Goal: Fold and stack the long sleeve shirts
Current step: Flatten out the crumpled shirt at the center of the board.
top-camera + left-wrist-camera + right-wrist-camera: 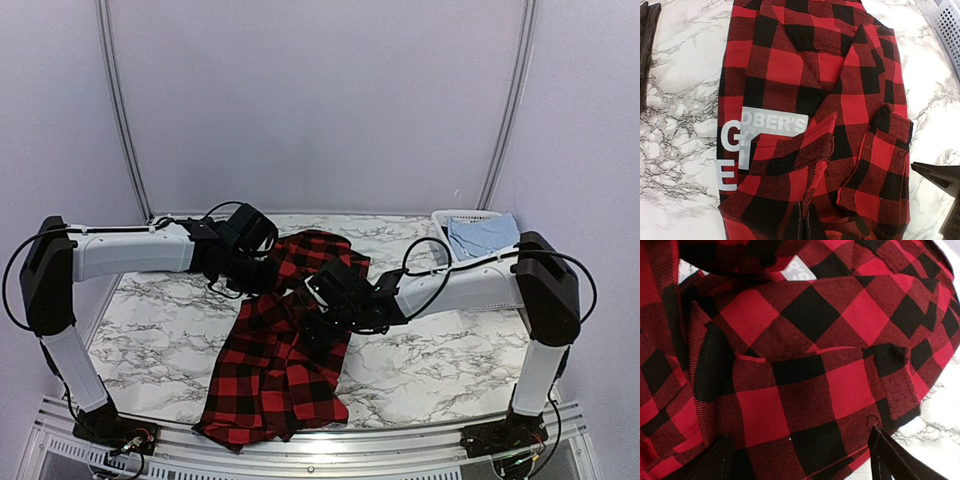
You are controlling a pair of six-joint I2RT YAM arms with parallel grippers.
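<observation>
- Nearest me, the hem of the plaid shirt (270, 390) droops over the front edge of the table (440, 370). The rest runs away from me up the middle of the marble, rumpled and not yet squared up.
- The right gripper (799, 437) sits low over the shirt's middle. Its jaws are spread wide and grip nothing, with a raised hump of plaid between the two fingers. I read that as lined up to take a bite of cloth, not as a hold.
- Just beyond it, the left gripper (804, 215) is clenched on a ridge of the plaid shirt. The pinched fold runs straight up out of its closed fingertips. My guess is that it is pulling this side of the cloth up and away.
- Ahead of that pinch, the white lettering (772, 122) is partly covered by a folded flap, so the shirt lies doubled on itself here.
- On the left margin of the left wrist view, a dark garment that I take for the charcoal shirt (647, 45) waits on the marble, apart from the plaid.
- Farthest off, at the back right corner, the basket (462, 217) holds a blue cloth (482, 237).
- I judge the fold barely started, and nothing is stacked yet.
</observation>
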